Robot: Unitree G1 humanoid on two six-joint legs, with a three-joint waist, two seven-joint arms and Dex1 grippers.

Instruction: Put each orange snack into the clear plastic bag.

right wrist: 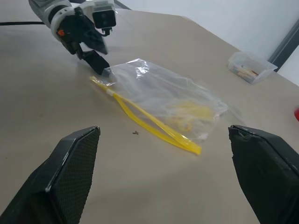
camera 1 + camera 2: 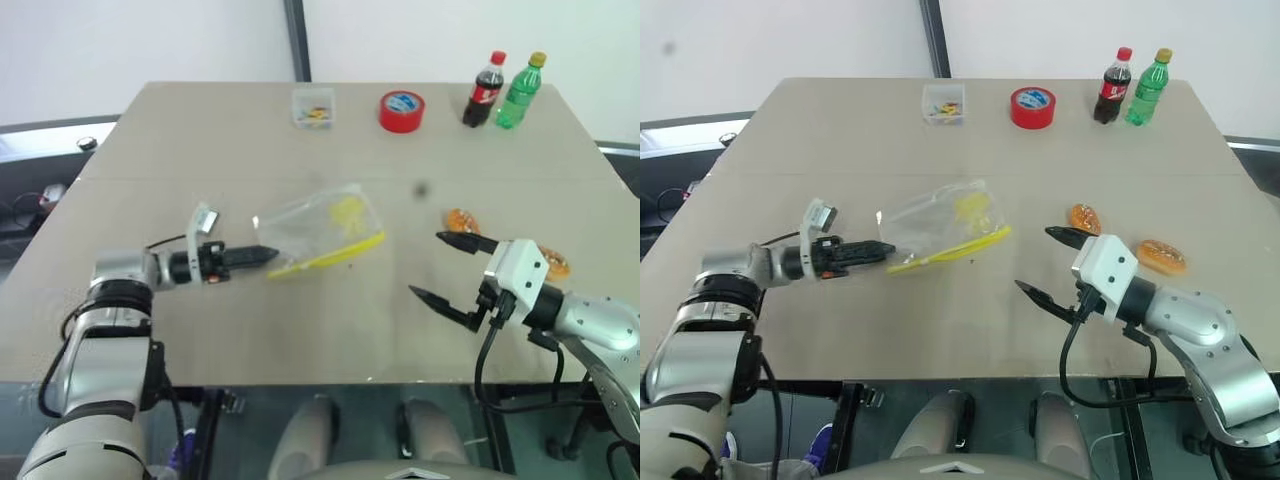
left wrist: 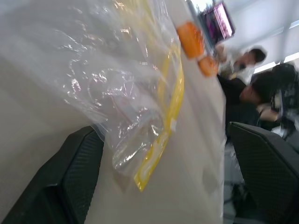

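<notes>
The clear plastic bag (image 2: 940, 225) is lying flat near the middle of the tabletop (image 2: 970, 330), its yellow seal strip facing the robot; the left pincer (image 2: 883, 250) is reaching in level at the bag's left corner, its fingers (image 3: 70, 177) spread on either side of that corner without pinching it, as the left wrist view shows; the right pincer (image 2: 1045, 262) is hovering to the right of the bag, spread wide with nothing between its fingers (image 1: 70, 172); the two orange snacks are sitting on the tabletop to the right of the bag, one (image 2: 1085, 217) just beyond the right pincer's far finger and the other (image 2: 1162, 256) further right beside the white wrist; a small clear box (image 2: 943, 103), a red tape roll (image 2: 1033, 107), a cola bottle (image 2: 1113, 86) and a green bottle (image 2: 1146, 88) are standing along the far edge.
</notes>
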